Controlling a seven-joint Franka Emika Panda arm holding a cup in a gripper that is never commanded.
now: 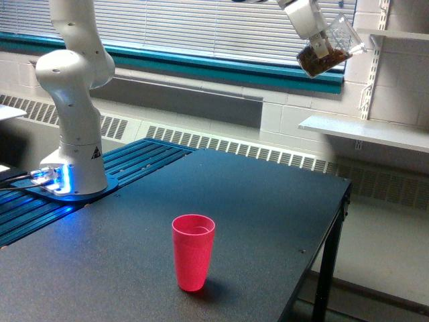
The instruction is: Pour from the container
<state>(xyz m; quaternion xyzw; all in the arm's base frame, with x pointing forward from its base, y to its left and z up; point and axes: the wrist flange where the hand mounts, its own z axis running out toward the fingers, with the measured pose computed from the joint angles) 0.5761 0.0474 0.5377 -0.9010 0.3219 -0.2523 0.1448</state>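
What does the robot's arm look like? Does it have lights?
The arm is smooth, rounded and glossy white. Its base carries a small black triangular sticker and glows blue at the bottom, where cables plug in. The gripper at the top is white too.

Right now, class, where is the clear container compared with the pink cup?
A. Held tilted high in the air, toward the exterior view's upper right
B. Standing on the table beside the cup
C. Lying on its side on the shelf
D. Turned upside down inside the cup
A: the gripper holds the clear container tilted, with dark contents inside, well above the table, while the pink cup stands upright on the table below.
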